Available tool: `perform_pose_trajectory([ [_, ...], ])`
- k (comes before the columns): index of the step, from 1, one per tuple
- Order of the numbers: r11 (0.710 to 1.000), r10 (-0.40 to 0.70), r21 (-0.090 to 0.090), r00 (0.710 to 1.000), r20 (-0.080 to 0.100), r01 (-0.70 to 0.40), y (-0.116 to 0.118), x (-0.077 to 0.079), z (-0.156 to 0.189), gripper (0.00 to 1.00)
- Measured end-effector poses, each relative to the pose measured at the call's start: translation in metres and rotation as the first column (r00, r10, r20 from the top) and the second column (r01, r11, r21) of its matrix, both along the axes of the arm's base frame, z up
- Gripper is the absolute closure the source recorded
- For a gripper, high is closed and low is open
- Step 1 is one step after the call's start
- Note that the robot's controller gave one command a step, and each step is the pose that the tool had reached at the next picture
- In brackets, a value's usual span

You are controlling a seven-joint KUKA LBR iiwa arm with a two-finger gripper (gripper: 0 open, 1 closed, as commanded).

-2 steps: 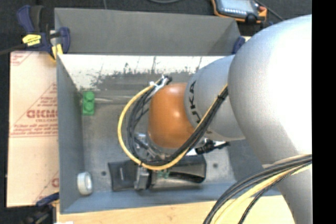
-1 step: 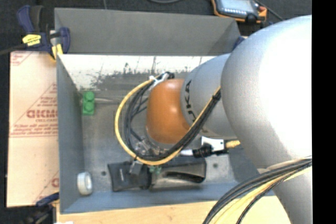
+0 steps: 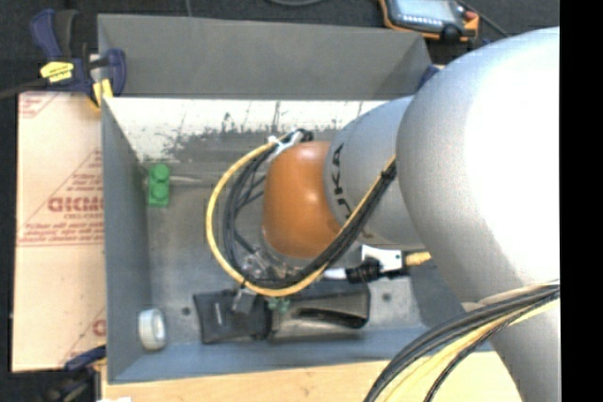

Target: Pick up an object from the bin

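My gripper (image 3: 256, 285) hangs low near the bin's front wall, mostly hidden under the arm's orange cover. It is right above a black, long, wedge-shaped thing (image 3: 320, 311) that lies along the front wall, with a flat black piece (image 3: 217, 317) at its left end. Whether the gripper touches the black thing cannot be made out. A small roll of pale tape (image 3: 151, 328) lies in the front left corner, well to the left of the gripper.
A small green plastic piece (image 3: 158, 185) stands by the left wall, farther back. The arm with its yellow and black cables covers the bin's right half. Bare floor shows between the green piece and the tape roll.
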State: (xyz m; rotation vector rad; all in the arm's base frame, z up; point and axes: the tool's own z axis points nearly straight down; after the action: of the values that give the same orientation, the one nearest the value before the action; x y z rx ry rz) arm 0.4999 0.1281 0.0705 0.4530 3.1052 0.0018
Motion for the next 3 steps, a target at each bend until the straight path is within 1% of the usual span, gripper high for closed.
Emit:
perform_pose_trajectory([
  [1, 1.000, 0.000, -0.001, 1.000, -0.004, 0.000, 0.000, -0.001, 0.004, 1.00],
  [2, 1.000, 0.000, -0.001, 1.000, -0.010, 0.000, -0.001, -0.002, 0.024, 1.00],
  [3, 1.000, 0.000, -0.001, 1.000, -0.008, 0.000, -0.001, -0.001, 0.043, 1.00],
])
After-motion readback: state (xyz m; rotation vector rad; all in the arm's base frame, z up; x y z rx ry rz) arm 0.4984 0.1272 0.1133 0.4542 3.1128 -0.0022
